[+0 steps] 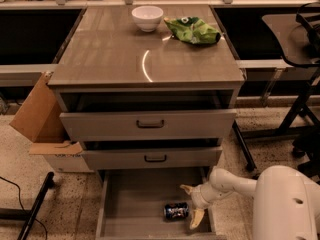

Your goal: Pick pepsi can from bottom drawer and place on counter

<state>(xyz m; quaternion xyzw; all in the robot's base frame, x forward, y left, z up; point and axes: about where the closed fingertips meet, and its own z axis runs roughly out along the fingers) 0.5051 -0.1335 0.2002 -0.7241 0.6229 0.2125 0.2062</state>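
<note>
Hand (191, 204) low inside the bottom drawer (135, 194), fingers spread wide, gripping nothing. Can (176, 210) lies on its side just ahead of the fingertips (contact unclear). Bench (110, 54) well above the hand, carrying a bowl (147, 17) and a green bag (192, 30).

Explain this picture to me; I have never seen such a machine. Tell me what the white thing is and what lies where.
The white shape at lower right is a robot's arm, seen by one camera looking down at a grey cabinet. Its two-fingered pincer hangs open inside the pulled-out bottom drawer, just right of a pepsi can lying on its side. It holds nothing. On the counter sit a white bowl and a crumpled green bag. A cardboard box stands to the cabinet's left.
</note>
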